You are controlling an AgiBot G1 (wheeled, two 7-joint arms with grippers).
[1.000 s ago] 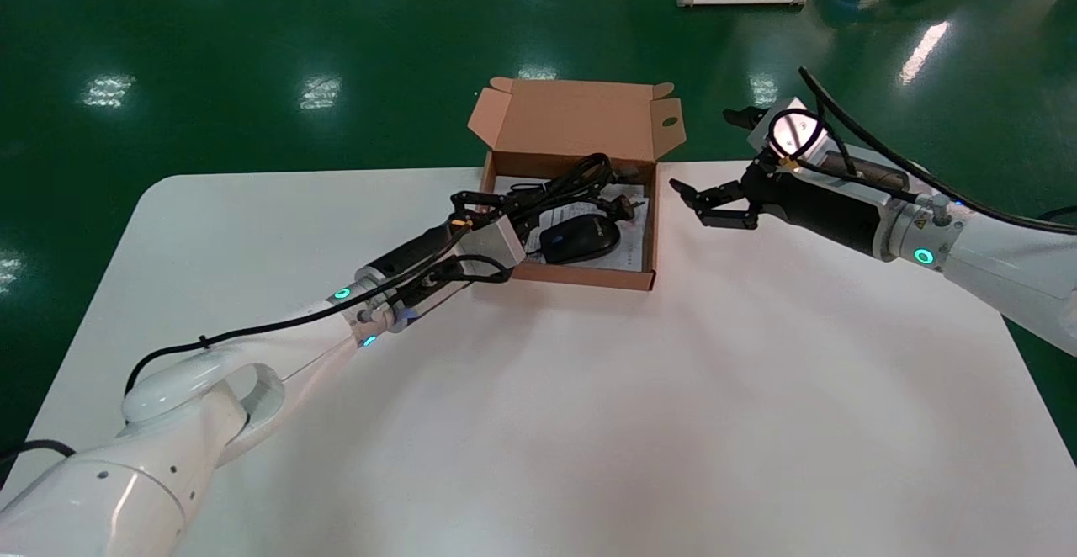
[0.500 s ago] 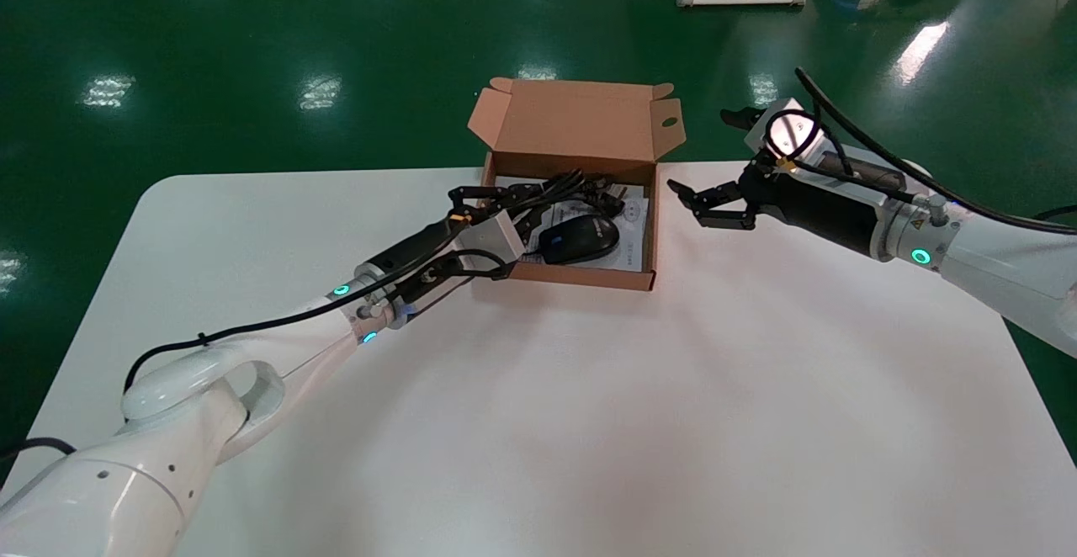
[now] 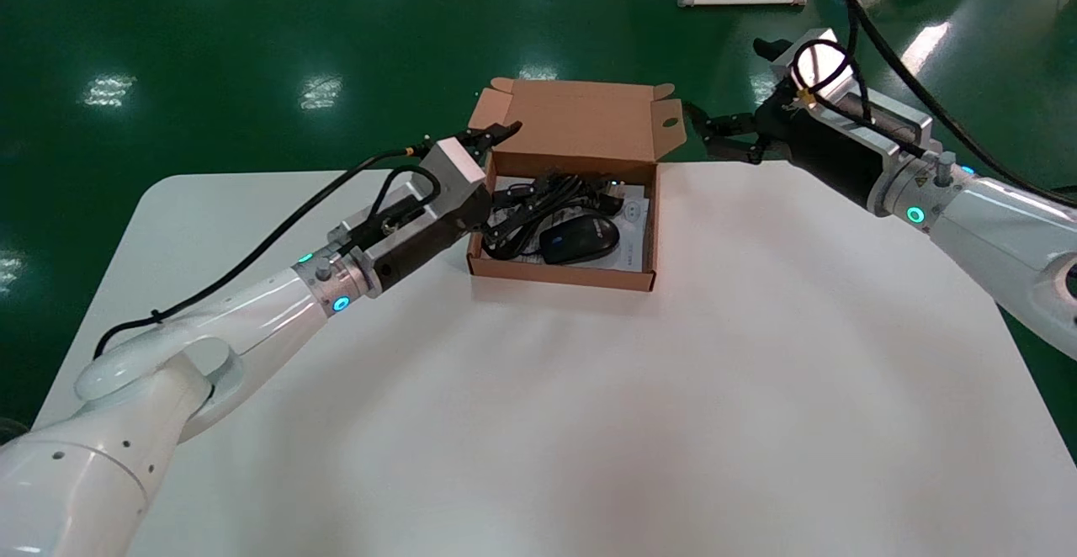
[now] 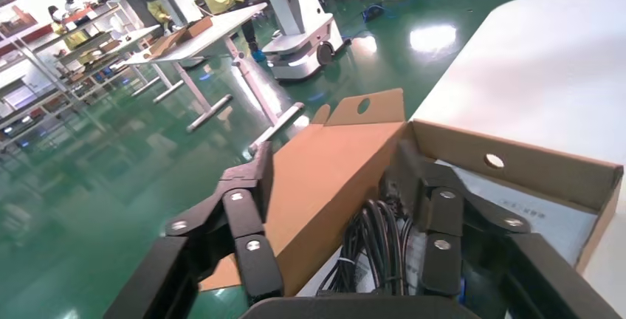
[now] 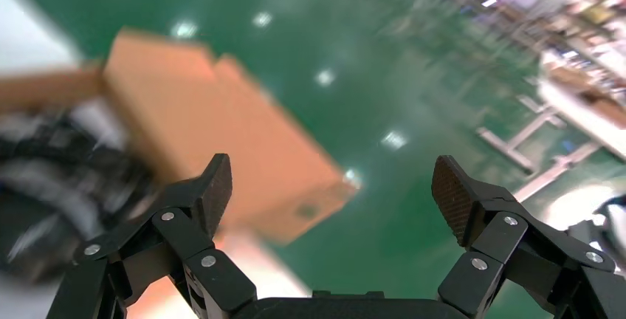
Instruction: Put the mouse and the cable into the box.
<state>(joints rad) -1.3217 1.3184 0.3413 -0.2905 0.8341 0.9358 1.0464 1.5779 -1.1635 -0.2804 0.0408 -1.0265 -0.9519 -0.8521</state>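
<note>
Green shop floor rings the white table (image 3: 589,422); on my head view the mouse (image 3: 579,240) and bundled cable (image 3: 538,204) lie inside the box (image 3: 564,275), right gripper (image 3: 713,133) hovering off its far right corner. Left wrist: my left gripper (image 4: 332,167) is spread, straddling the upright lid (image 4: 317,193), one finger beside the cable. Right wrist: jaws wide apart, empty.

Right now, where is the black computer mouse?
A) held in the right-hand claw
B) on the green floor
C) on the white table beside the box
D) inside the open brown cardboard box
D: the black computer mouse lies inside the open brown cardboard box, next to the bundled black cable. The left gripper is at the box's left side, the right gripper is beyond its far right corner, and both are open and empty.
</note>
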